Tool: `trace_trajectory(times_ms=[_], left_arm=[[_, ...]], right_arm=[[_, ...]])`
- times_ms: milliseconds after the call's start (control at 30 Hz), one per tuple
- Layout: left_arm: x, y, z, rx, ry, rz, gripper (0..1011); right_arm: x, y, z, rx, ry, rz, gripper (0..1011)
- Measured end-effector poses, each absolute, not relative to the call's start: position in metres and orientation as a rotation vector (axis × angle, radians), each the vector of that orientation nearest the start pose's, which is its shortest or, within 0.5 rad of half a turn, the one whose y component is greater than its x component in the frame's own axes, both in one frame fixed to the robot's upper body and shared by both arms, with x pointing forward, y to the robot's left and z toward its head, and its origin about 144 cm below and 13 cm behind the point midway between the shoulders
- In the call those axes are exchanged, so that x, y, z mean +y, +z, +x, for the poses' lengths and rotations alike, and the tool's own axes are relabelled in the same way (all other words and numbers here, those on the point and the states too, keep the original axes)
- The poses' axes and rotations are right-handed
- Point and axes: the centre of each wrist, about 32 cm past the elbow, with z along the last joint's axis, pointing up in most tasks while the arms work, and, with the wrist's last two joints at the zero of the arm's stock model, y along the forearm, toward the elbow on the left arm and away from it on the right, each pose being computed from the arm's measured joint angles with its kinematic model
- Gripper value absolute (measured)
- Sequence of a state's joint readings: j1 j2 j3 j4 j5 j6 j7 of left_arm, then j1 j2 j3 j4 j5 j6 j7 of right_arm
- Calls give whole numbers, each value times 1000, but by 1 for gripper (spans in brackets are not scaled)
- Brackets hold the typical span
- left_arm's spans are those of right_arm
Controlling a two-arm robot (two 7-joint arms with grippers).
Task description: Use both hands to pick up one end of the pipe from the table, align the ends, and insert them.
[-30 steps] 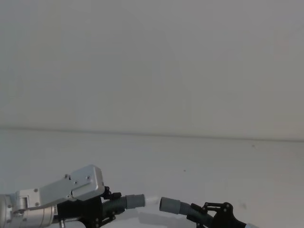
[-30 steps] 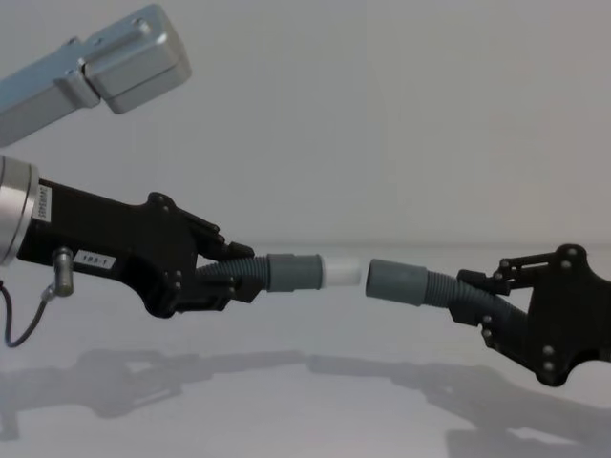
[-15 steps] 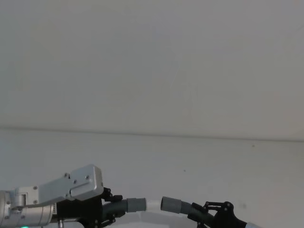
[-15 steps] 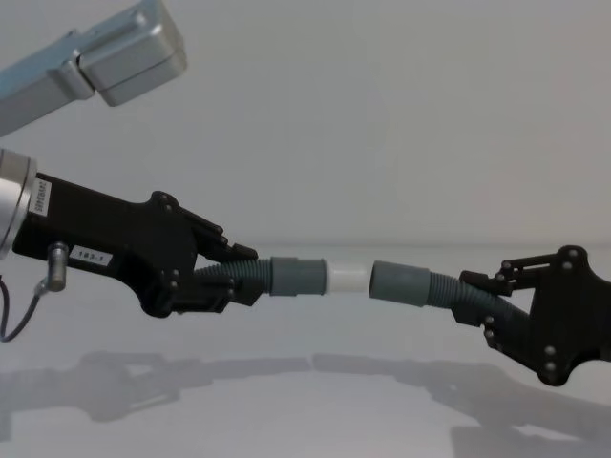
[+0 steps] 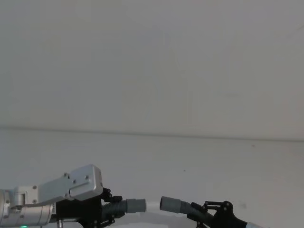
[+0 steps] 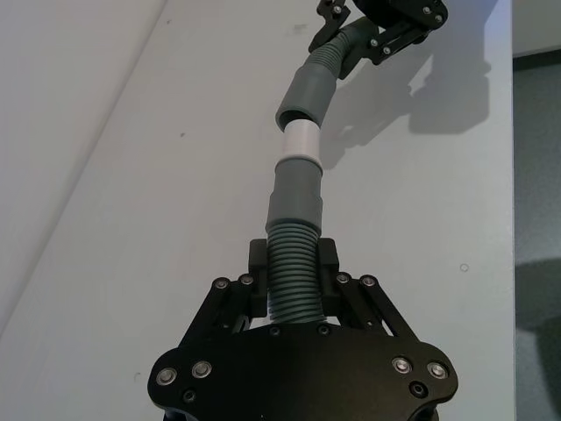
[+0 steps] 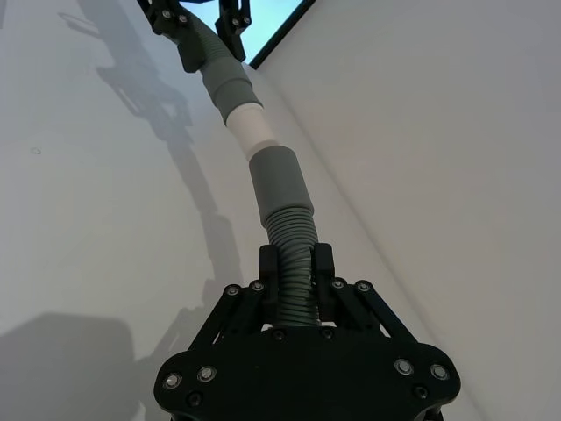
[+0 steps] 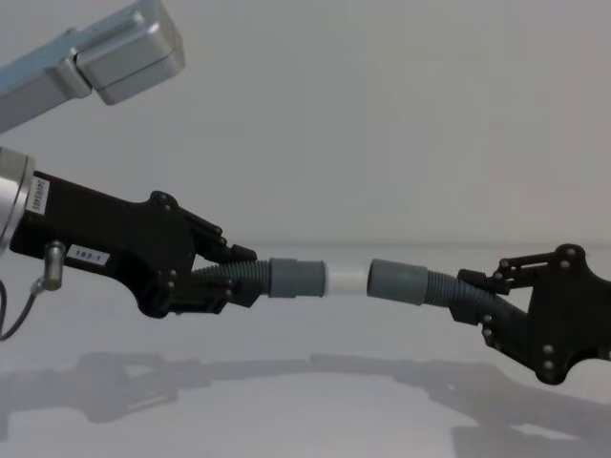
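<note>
**Tip at cuff, slightly bent**

Head: left pincer (image 5: pixel 112 209) clamps the left hose (image 5: pixel 133 205), right pincer (image 5: pixel 198 214) clamps the right hose (image 5: pixel 183 207), both aloft toward the surface's (image 5: pixel 237 161) near edge. Wrists: tip (image 6: pixel 302 140) and cuff (image 6: pixel 307 92) axes meet at a bend (not straight). Chest: tip touches cuff's mouth.

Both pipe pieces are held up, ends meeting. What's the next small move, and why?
Probably a straight push together along the axis: the white tip held by the left gripper sits at the mouth of the wide cuff in the right gripper, most white showing, so it is hardly inserted.
</note>
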State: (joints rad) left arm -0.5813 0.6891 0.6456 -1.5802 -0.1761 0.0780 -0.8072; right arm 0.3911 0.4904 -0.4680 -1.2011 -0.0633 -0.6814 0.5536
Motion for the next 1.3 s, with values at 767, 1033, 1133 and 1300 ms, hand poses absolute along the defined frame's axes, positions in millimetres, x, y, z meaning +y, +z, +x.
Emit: trace_trajectory(times_ms=[767,1033,1133,1300], left_arm=[[261,1289,550,-447,319,536,292],[260,1288,551,-444,312,533,292],[260,1288,551,-444,311,533,292],[260,1288,552,-445,309,531,292]], right_arm=[[-303,1152,545,-785,-467,-198,214],[-302,1152,545,-785,-462,-196,214],[-301,1153,545,-785,-459,-196,213],[-300,1153,546,-786,-455,-195,214]])
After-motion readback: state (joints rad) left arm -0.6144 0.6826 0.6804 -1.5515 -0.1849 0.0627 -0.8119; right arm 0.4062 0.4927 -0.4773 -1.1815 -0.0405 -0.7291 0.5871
